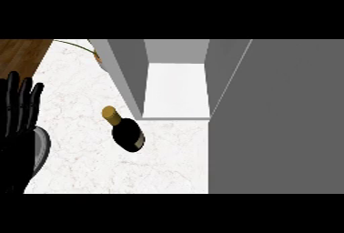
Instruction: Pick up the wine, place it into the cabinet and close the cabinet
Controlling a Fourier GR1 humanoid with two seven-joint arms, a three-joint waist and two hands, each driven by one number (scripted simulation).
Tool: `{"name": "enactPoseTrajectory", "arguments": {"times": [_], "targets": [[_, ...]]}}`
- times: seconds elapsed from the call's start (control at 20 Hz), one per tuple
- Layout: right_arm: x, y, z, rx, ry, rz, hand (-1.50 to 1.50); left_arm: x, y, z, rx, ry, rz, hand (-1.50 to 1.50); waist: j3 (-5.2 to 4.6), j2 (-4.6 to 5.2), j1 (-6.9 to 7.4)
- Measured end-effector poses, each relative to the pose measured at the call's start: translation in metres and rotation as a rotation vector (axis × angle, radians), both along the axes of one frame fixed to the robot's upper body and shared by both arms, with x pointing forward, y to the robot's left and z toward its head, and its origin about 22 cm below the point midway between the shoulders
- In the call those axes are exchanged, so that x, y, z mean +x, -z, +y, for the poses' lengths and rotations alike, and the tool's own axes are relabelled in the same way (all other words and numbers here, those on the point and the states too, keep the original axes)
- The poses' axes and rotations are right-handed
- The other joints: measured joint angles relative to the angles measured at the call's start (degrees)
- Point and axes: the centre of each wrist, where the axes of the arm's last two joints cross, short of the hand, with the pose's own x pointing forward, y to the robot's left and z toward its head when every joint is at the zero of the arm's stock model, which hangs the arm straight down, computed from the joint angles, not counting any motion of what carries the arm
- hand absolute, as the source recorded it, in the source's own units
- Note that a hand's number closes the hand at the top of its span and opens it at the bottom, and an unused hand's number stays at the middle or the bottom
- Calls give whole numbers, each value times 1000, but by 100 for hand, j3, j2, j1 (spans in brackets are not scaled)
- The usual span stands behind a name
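The wine stood on the worktop, gold cap up, just off the open cabinet's front left corner, nothing touching it. Cabinet door swung wide at the right. Left hand sat by the worktop's left edge, fingers straight, holding nothing.

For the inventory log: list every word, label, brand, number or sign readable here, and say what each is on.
None: no readable text anywhere.
Wine bottle: dark body, gold top, no lettering shows.
Cabinet: plain open interior, grey door, unmarked.
Counter: white marble veining only.
Left hand: black, open, resting at the left edge, unmarked.
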Motion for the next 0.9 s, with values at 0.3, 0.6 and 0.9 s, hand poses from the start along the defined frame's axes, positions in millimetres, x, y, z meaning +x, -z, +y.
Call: {"name": "enactPoseTrajectory", "arguments": {"times": [0.3, 0.6, 0.9], "targets": [[-18, 0, 4, -34, -34, 16, -150, 9, 0, -52, 23, -124, -38, -150, 104, 69, -50], [-35, -4, 17, -12, -278, 106, -150, 16, -3, -108, -194, -100, 42, -150, 122, 93, -135], [-59, -27, 15, -7, -333, 125, -150, 23, -16, -167, -253, -98, 54, -150, 127, 92, -80]]}}
